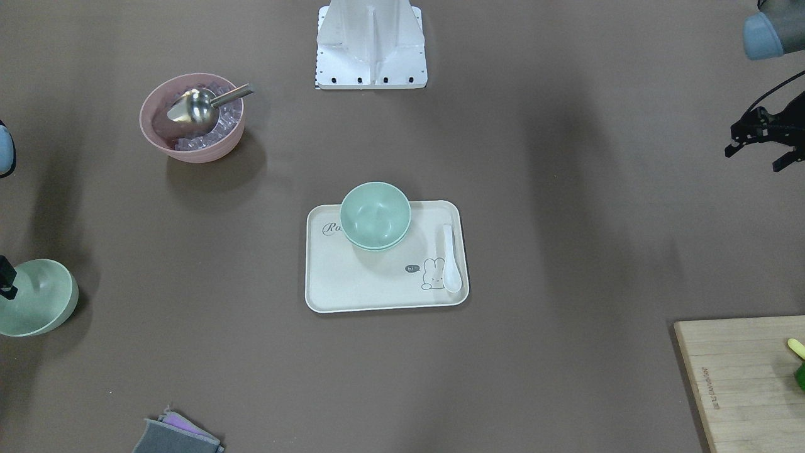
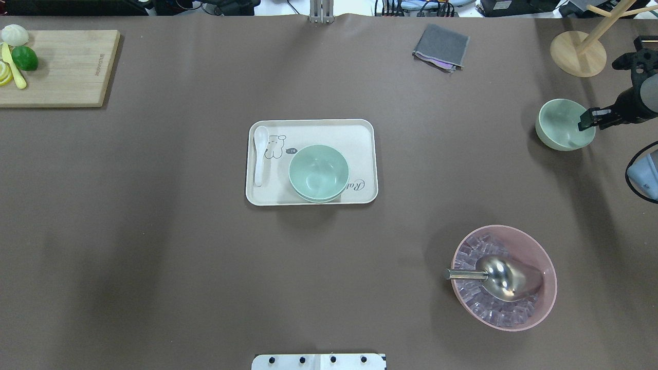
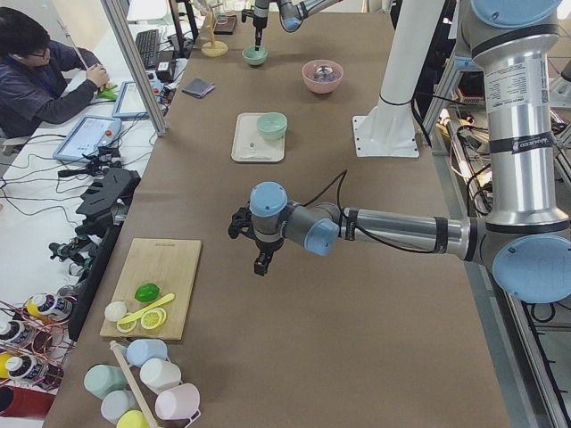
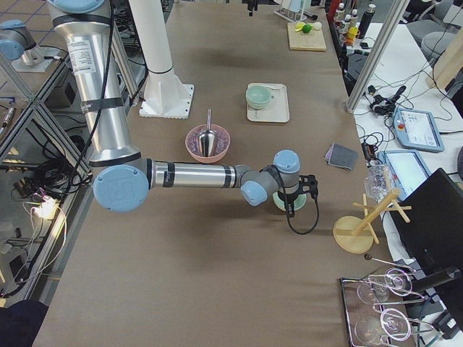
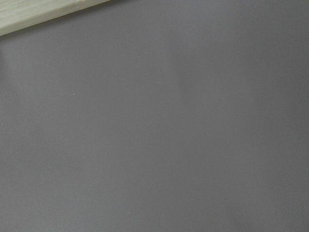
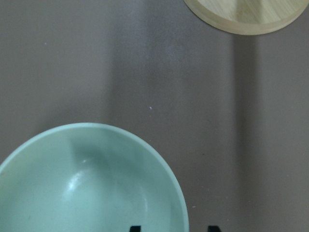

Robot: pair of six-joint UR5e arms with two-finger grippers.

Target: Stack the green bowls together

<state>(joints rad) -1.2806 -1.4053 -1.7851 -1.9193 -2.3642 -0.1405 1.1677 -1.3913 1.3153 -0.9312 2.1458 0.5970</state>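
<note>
plainly, the front-facing view shows two green bowls (image 1: 375,216) nested on the tray (image 1: 365,286), so the left gripper (image 1: 755,158) hangs spread and empty, well apart. overhead, the right gripper (image 2: 586,121) sits at the rim of the third green bowl (image 2: 560,126). its wrist view shows the fingertips (image 6: 135,229) straddling the wall, unclenched, seemingly ready to pinch.

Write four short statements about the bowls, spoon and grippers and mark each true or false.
1. Two green bowls sit nested on the tray. True.
2. The white spoon lies in the pink bowl. False: it lies on the tray.
3. The right gripper is at the lone green bowl's rim. True.
4. The left gripper holds a bowl. False: it is open and empty.
</note>
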